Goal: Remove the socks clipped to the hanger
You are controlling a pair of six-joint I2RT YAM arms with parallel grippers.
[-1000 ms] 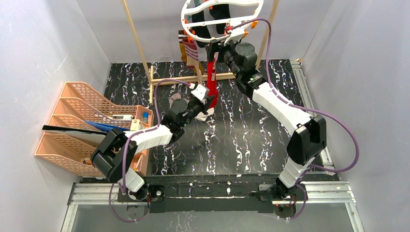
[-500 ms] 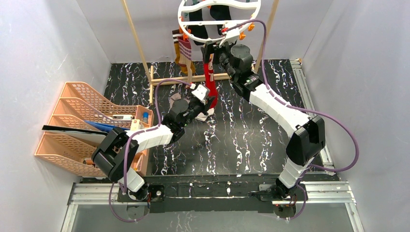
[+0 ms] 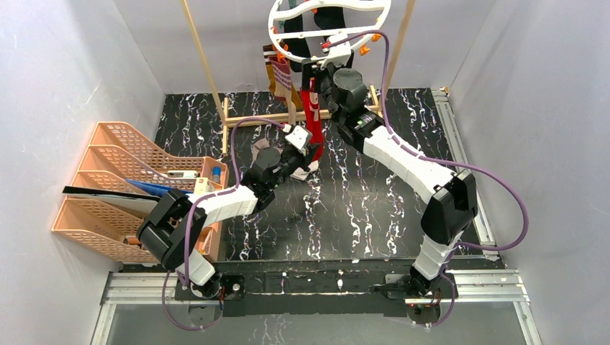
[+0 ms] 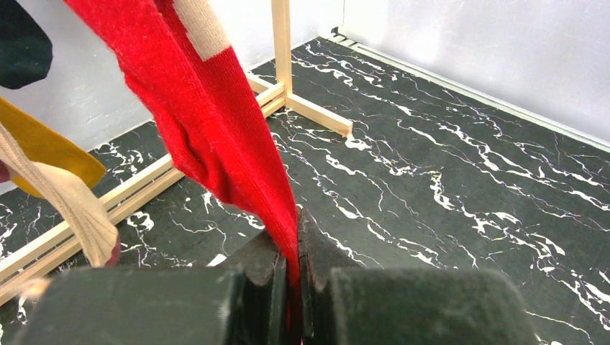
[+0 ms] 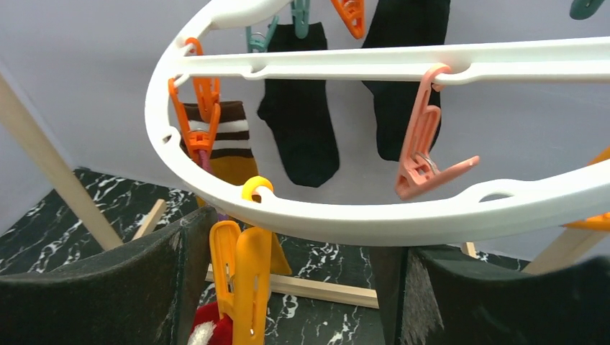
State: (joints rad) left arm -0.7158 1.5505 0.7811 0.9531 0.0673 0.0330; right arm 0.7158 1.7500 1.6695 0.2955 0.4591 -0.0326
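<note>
Holding the sock (image 4: 216,122) by its toe, clenched in my left gripper (image 4: 295,244), I see it stretch up and far to the clip (image 5: 241,280) on the hanger's (image 5: 345,215) near rim, which sits between the spread, empty fingers of my right gripper (image 5: 295,291).

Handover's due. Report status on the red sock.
Left gripper shut on red sock. Right gripper open around yellow clothespin. Sock not yet unclipped. Nothing blocking.

One round white hanger (image 5: 360,215). Hanging below it are one red sock (image 4: 216,122), two black socks (image 5: 298,108), one striped mustard sock (image 5: 234,154) and one beige sock (image 4: 72,201). Two robot arms (image 3: 403,154). One wooden rack (image 3: 273,118). One stack of orange trays (image 3: 115,144), left.
</note>
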